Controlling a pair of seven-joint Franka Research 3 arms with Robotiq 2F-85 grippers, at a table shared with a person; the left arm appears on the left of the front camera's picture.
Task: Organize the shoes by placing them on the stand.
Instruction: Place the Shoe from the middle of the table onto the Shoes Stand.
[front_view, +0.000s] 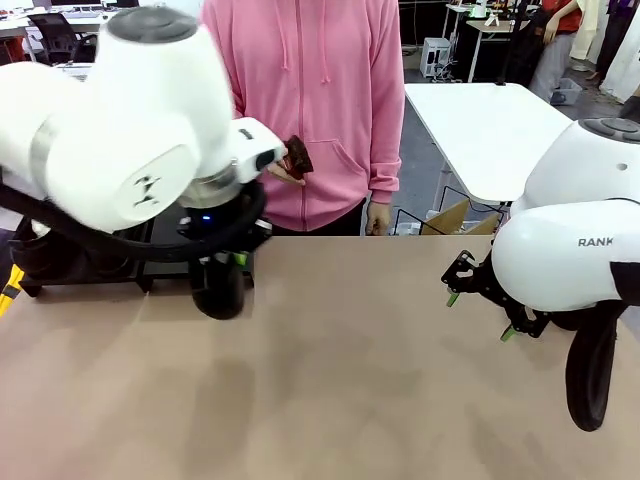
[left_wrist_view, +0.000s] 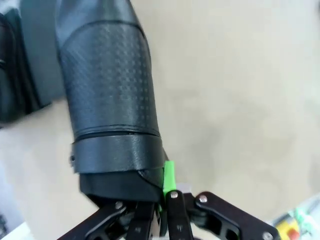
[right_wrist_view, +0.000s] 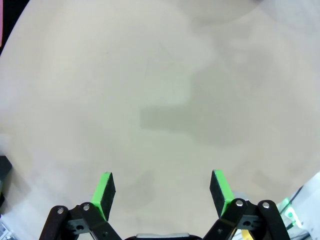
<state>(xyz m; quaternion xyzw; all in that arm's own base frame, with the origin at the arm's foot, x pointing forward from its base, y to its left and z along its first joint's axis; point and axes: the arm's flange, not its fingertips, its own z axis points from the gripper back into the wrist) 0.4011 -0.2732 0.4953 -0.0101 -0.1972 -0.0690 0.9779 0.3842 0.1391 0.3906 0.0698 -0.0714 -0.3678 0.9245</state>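
A black shoe (front_view: 218, 292) hangs toe-down just above the tan table, with my left gripper (front_view: 233, 262) shut on its upper end. The left wrist view looks along its textured upper (left_wrist_view: 110, 90), and my left gripper (left_wrist_view: 165, 197) pinches the heel edge between green pads. The low black stand (front_view: 90, 268) sits right beside the shoe, at the table's far left, and shows as a dark shape (left_wrist_view: 15, 75) along that view's edge. My right gripper (front_view: 480, 315) hovers open over bare table at the right, its pads (right_wrist_view: 104, 192) wide apart with nothing between them.
A person in a pink hoodie stands at the far side holding a small dark brown object (front_view: 297, 158); the other hand (front_view: 378, 216) hangs by the table edge. A cardboard box (front_view: 450, 218) and a white table (front_view: 490, 120) lie beyond.
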